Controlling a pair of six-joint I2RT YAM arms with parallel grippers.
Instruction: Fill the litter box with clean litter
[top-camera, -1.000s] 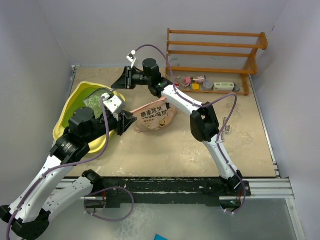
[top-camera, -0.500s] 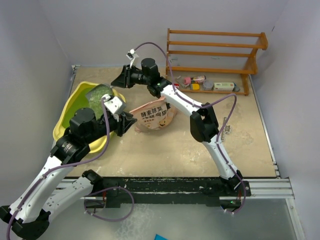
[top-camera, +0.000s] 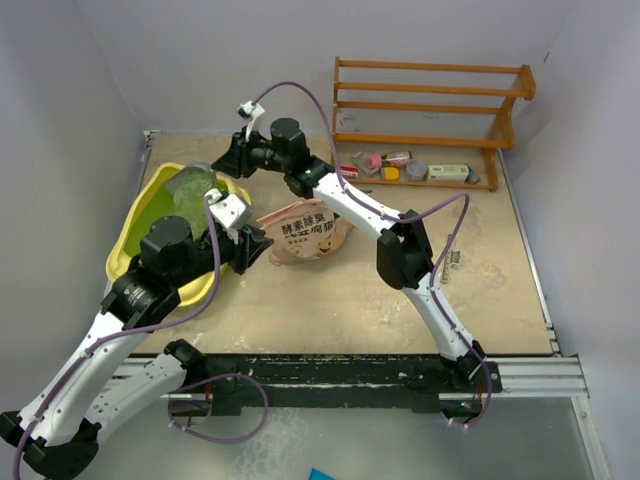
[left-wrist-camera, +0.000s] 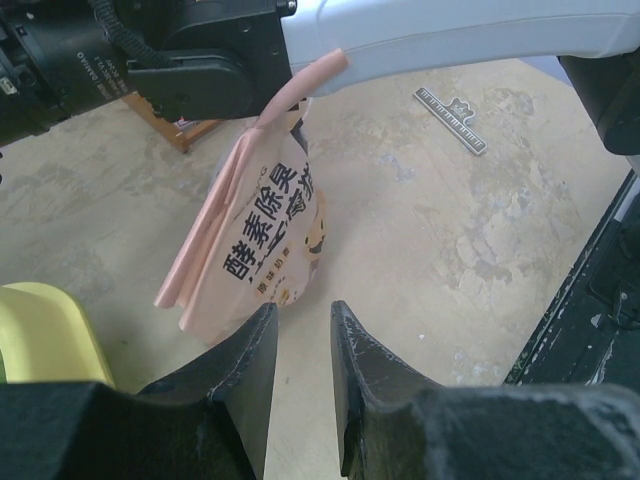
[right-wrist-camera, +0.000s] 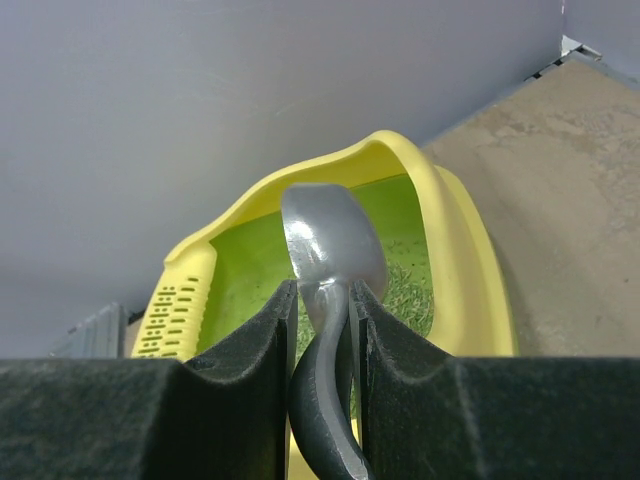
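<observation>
- Near edge of surface (top-camera: 350, 300): both arm bases bolted side by side; left arm reaches forward across the near part of the litter box (top-camera: 125, 245).
- Left claw (left-wrist-camera: 301, 314) just short of the peach-pink bag (left-wrist-camera: 265, 240). Fingers a narrow slit apart, nothing between them.
- Bag stands tilted mid-surface, black print up. Its long axis runs roughly left to right in the top view.
- Litter box sits at the left, beside the wall, open side up. Long axis runs roughly near to far, as well as can be judged with the arm across it.
- Clean litter (top-camera: 195, 190) is a pale green patch inside the far end of the box; green floor elsewhere.
- Right claw (right-wrist-camera: 322, 292) clamped tight on the handle of a silver scoop (right-wrist-camera: 330, 235), at the box's far rim.
- Scoop bowl points away from the claw, out over the box interior; handle in line with the fingers.
- Far right: wooden rack (top-camera: 430, 110) with small items on its bottom shelf.
</observation>
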